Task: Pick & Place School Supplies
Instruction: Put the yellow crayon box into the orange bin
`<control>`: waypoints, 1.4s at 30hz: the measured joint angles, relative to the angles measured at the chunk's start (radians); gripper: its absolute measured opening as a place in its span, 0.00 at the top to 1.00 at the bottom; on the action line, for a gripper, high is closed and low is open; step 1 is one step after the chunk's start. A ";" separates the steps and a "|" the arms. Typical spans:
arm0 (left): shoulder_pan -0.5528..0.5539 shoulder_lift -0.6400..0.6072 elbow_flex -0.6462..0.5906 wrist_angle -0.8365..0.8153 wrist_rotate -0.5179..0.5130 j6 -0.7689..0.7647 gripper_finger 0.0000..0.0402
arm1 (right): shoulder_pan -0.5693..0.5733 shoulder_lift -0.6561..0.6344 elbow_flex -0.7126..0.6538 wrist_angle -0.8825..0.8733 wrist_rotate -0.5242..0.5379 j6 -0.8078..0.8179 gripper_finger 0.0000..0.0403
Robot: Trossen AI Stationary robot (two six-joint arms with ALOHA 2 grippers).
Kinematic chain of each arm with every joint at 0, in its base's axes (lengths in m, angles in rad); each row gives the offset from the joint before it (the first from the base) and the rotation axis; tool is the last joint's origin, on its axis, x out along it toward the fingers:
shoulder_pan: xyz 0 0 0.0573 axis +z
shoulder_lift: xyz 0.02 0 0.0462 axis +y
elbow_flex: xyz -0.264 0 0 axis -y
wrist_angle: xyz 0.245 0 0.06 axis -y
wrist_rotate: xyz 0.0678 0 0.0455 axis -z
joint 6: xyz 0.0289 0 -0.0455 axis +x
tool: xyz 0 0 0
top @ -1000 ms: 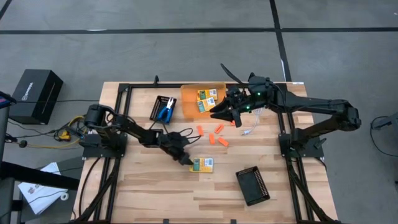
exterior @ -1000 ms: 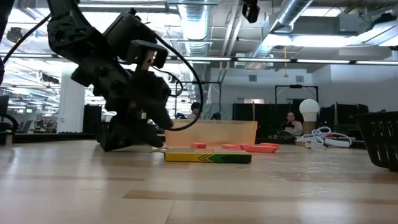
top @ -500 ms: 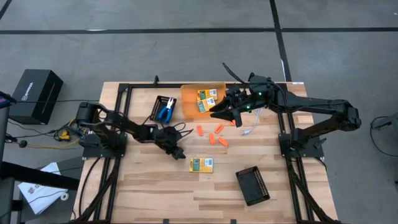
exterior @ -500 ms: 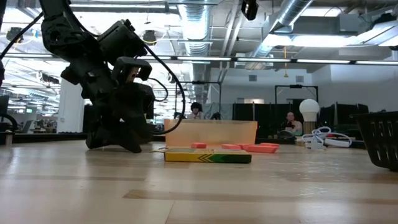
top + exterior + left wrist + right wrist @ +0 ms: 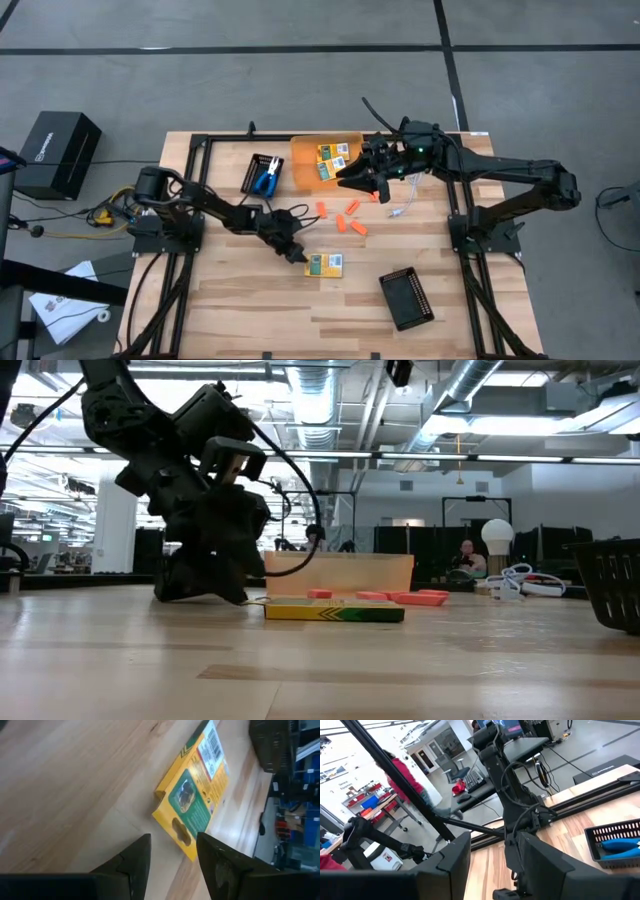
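A crayon box [image 5: 324,265], yellow and green, lies flat on the wooden bench [image 5: 230,320] near its middle, alone. The left hand [image 5: 297,254] sits low just beside the box's left end; in the left wrist view its two fingers [image 5: 131,862] are spread apart with nothing between them, and the box [image 5: 195,792] lies just ahead of the fingertips. From the low view the left arm [image 5: 195,490] leans down to the bench next to the box [image 5: 334,612]. More crayon boxes [image 5: 332,160] rest inside an orange bin [image 5: 305,165] at the far edge of the bench. The right hand [image 5: 350,179] hovers at the bin's near right corner; its fingers [image 5: 451,865] are parted in the right wrist view, holding nothing. Several orange sticks [image 5: 347,218] are scattered on the bench between the bin and the lone box. Blue-handled pliers [image 5: 266,180] lie in a black tray [image 5: 254,172] left of the bin. A second black tray [image 5: 407,298] sits near the bench's front right. A white cable [image 5: 402,205] lies right of the sticks.
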 joint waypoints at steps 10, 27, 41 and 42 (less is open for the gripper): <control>0.003 0.021 0.030 0.014 -0.017 -0.004 0.62 | 0.000 0.000 0.000 0.014 -0.005 0.000 0.61; 0.021 0.160 0.189 0.078 0.044 -0.011 0.62 | -0.002 0.000 0.000 0.052 -0.025 0.008 0.62; 0.209 0.027 0.197 -0.207 0.209 0.484 0.62 | -0.002 0.000 0.000 0.068 -0.049 0.008 0.62; 0.202 0.042 0.199 -0.206 0.245 0.509 0.62 | -0.002 0.000 0.000 0.068 -0.049 0.008 0.62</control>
